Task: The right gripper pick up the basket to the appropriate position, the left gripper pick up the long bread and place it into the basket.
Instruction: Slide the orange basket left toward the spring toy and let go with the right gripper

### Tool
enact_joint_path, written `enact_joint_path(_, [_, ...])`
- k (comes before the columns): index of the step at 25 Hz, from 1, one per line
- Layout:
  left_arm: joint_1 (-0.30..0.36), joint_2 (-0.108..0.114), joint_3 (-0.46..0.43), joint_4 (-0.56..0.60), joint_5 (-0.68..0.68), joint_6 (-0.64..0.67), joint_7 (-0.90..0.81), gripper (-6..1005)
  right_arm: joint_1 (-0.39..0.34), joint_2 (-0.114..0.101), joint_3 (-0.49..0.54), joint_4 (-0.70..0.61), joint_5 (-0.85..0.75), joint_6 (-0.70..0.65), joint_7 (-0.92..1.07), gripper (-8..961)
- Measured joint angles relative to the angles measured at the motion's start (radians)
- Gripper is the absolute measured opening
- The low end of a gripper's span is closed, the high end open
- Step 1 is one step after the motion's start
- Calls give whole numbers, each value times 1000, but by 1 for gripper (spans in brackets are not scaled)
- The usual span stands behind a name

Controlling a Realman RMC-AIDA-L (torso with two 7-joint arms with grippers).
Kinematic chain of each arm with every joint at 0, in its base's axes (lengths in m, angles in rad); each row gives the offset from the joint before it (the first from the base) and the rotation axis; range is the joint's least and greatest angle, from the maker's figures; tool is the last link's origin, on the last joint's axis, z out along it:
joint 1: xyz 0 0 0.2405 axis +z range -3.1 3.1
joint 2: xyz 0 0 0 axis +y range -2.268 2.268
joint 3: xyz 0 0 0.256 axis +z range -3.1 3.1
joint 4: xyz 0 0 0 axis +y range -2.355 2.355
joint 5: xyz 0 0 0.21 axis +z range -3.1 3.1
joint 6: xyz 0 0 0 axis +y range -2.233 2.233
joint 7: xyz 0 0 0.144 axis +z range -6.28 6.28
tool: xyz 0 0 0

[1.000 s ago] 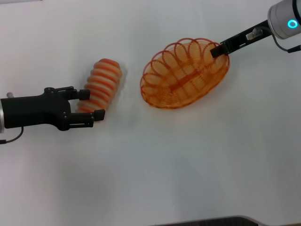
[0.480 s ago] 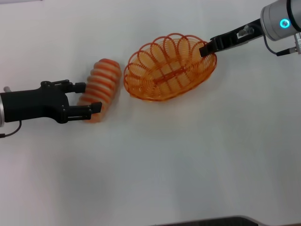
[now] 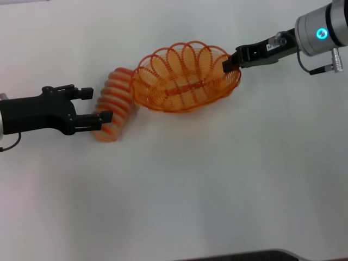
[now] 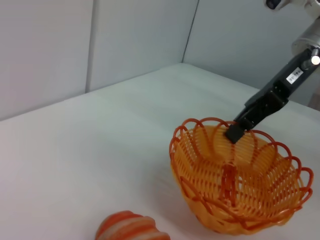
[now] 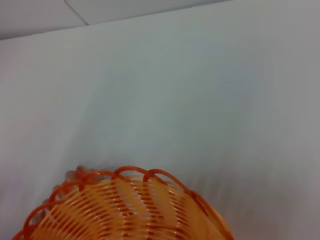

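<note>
The orange wire basket (image 3: 182,87) is at the middle back of the white table, and its left end overlaps the far end of the long bread (image 3: 115,103) in the head view. My right gripper (image 3: 230,62) is shut on the basket's right rim. The basket also shows in the left wrist view (image 4: 235,195) with the right gripper (image 4: 235,133) on its far rim, and in the right wrist view (image 5: 125,210). My left gripper (image 3: 98,105) is open, with its fingers at the left edge of the striped bread (image 4: 131,227).
The white table (image 3: 190,185) stretches in front of the basket and the bread. A dark edge (image 3: 244,255) runs along the near side of the table. Grey wall panels (image 4: 125,35) stand behind the table.
My right gripper has carried the basket to the left until it reaches the bread's far end. My left gripper has drawn back slightly to the left beside the bread.
</note>
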Motion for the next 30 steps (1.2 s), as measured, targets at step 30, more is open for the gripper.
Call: enact_joint_path(30, [-9,-20,8,14,2,-80,5,811,-48,17,-21,62,83,106,83,119])
